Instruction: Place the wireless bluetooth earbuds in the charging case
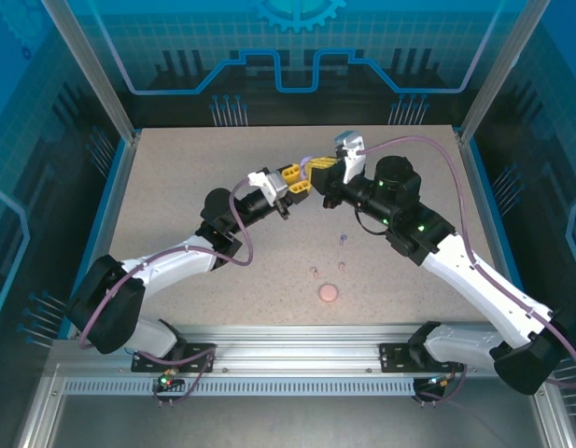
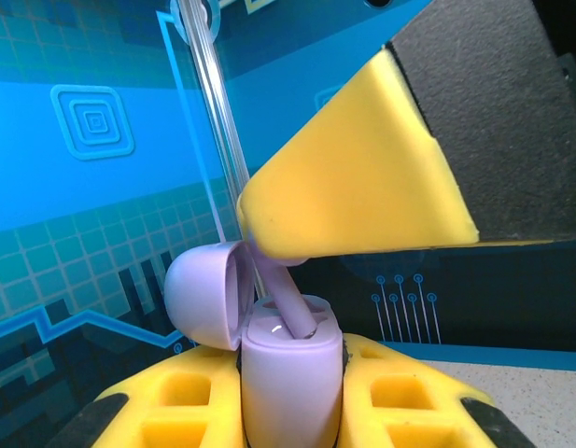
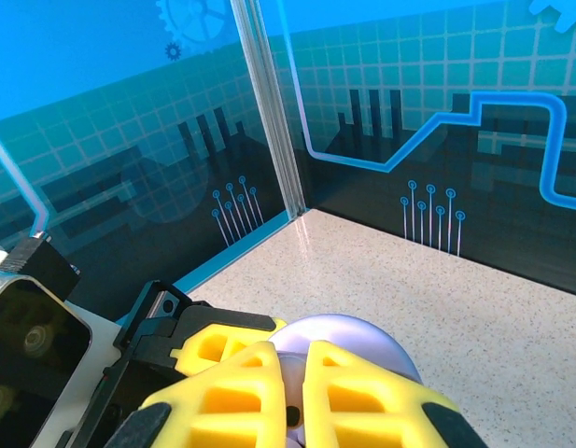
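With the left gripper (image 1: 295, 182) clamped on the open charging case (image 2: 292, 373), I seat one purple earbud (image 2: 297, 313) pinched in the right gripper (image 1: 327, 171); three buds (image 1: 342, 240) on the table (image 1: 175, 187) are not yet inserted.

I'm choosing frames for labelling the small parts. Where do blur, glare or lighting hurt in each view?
Top external: even light, sharp, yet a loose earbud is a speck. Left wrist: charging case and purple earbud crisp, small glare inside the case rim. Right wrist: backdrop sharp, right gripper slightly soft.
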Robot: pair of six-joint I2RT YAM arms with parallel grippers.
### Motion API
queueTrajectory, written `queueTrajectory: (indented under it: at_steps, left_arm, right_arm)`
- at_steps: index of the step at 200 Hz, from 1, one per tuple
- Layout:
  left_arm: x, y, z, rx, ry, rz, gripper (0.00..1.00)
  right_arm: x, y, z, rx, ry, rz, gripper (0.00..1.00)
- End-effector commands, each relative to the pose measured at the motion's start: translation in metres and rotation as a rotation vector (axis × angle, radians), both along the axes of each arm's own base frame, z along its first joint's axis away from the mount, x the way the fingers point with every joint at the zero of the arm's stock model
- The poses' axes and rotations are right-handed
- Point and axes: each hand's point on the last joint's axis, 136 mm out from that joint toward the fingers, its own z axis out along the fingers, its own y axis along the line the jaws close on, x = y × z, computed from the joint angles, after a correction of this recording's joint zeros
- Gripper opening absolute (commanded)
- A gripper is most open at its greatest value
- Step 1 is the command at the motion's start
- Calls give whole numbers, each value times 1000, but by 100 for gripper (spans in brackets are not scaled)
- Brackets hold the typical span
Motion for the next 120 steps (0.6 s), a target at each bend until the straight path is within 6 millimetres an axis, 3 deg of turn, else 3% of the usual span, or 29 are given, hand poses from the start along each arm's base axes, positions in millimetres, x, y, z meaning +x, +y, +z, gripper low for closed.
queueTrajectory:
  at_steps: [1,120]
  left_arm:
    - [-1,14,37,-100,-76,43,0]
    - [8,19,41,-122,-54,81,0]
  right_arm:
    - [-9,11,-36,-84,96,70,9]
    - [-16,0,-55,-139,122,51,9]
